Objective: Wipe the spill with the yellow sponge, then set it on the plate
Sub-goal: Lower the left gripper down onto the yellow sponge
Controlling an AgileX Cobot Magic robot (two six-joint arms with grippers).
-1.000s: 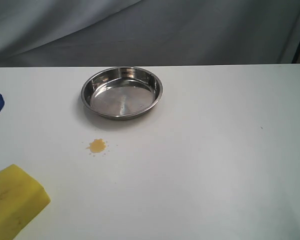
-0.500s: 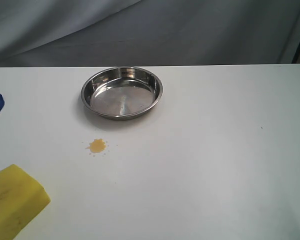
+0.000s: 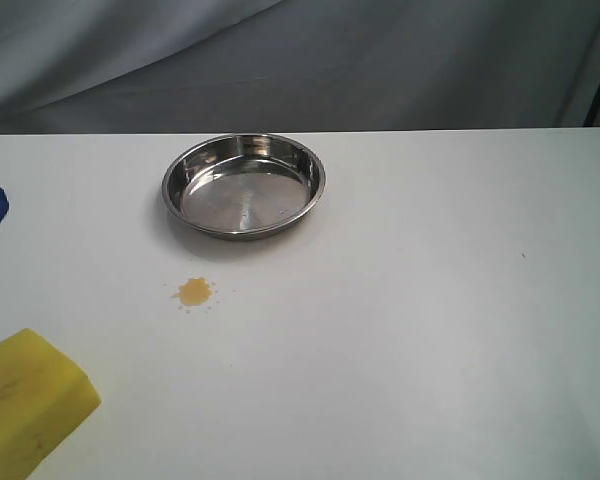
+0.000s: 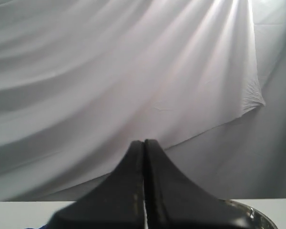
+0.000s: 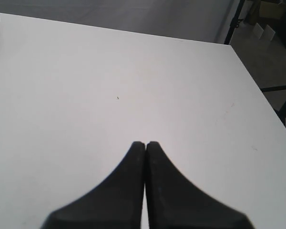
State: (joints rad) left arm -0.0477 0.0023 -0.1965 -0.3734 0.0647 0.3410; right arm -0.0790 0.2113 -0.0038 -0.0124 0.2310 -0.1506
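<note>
At lower left of the exterior view, on the table: sponge, partly out of frame. The spill lies between it and the plate. Sponge judged light, soft and compressible; pinch across the short width, mid-block. Pressed together and empty: left end effector, right end effector. No readable labels.

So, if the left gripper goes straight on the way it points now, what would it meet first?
Probably the draped grey cloth behind the table. The left gripper, shut, seems to aim above the table, and the plate seems to lie off its line. Depth is unclear, so how far off the cloth hangs cannot be told.
</note>
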